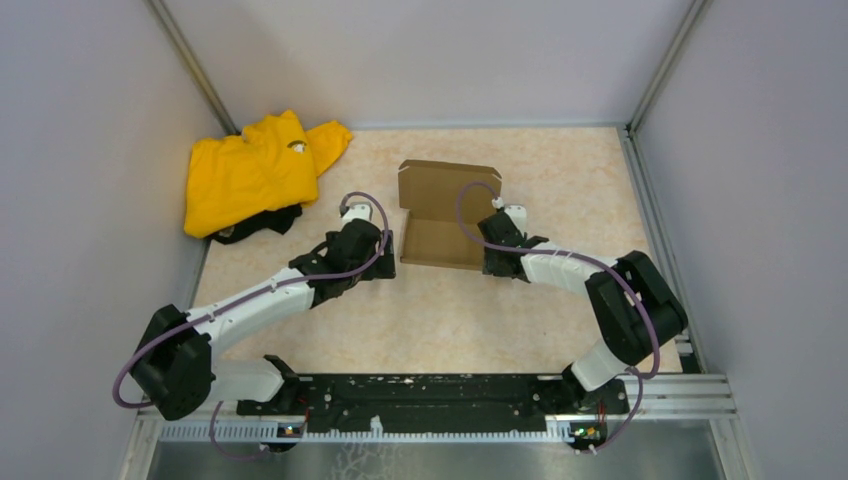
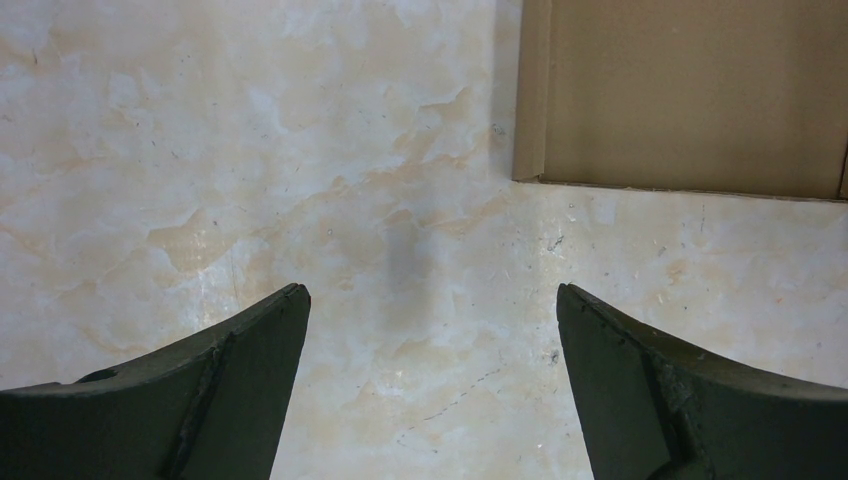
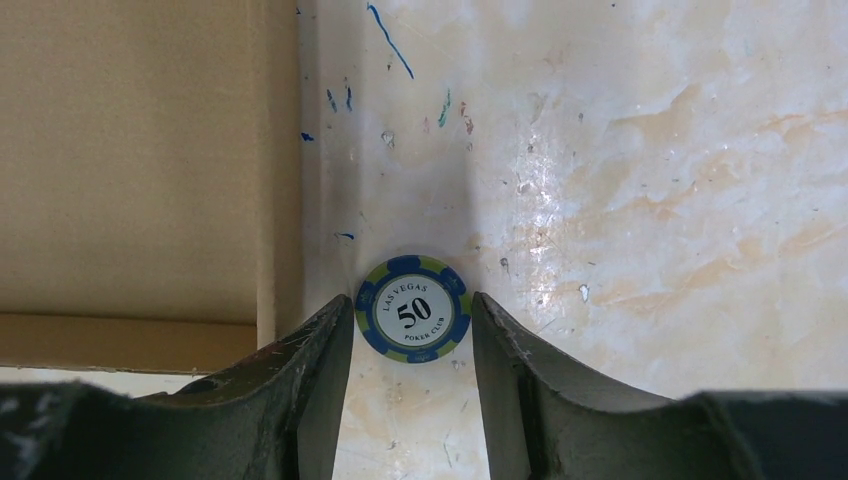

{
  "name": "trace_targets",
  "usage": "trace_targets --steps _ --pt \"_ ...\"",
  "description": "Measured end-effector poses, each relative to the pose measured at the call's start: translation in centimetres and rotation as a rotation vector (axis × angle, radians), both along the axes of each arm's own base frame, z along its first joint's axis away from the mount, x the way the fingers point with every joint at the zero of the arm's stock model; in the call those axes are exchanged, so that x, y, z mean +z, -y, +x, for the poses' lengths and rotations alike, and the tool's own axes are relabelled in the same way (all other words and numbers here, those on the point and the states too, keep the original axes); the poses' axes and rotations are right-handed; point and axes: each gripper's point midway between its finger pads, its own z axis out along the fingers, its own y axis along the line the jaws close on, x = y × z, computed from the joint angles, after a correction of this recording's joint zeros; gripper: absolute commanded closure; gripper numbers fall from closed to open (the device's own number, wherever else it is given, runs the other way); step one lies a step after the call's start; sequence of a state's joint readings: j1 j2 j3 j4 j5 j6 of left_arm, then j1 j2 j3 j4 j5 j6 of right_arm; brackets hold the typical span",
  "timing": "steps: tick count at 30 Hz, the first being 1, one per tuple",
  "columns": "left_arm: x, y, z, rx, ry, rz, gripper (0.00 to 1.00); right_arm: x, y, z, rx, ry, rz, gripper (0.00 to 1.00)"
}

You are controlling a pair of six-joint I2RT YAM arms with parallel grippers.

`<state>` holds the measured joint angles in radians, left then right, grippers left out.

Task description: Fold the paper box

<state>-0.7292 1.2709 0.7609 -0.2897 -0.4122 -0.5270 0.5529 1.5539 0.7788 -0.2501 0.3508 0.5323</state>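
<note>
The paper box (image 1: 445, 215) is plain brown cardboard and lies open mid-table, with its lid flap lying flat behind the tray. My left gripper (image 1: 383, 255) is open and empty just left of the box's near left corner, which shows in the left wrist view (image 2: 690, 90). My right gripper (image 1: 497, 262) is at the box's near right corner. In the right wrist view the box wall (image 3: 140, 160) is at the left. The right gripper (image 3: 410, 298) is closed on the edges of a blue and green "50" poker chip (image 3: 412, 308), face up at table level.
A yellow garment (image 1: 250, 170) lies at the far left over a dark item (image 1: 262, 224). Grey walls stand on three sides. Pen marks (image 3: 390, 40) dot the marbled tabletop (image 1: 560, 180) beside the box.
</note>
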Motion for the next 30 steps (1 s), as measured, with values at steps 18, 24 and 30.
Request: trace_targets --steps 18,24,30 --pt "0.0 0.1 0.2 0.002 0.006 -0.005 0.01 -0.1 0.1 0.0 -0.005 0.004 0.001 0.59" --pt "-0.2 0.0 0.4 0.008 0.002 -0.002 0.01 0.0 0.1 0.7 -0.015 0.004 -0.001 0.59" --pt "-0.4 -0.3 0.6 0.019 -0.002 0.001 0.01 0.0 0.2 1.9 -0.033 0.017 0.005 0.59"
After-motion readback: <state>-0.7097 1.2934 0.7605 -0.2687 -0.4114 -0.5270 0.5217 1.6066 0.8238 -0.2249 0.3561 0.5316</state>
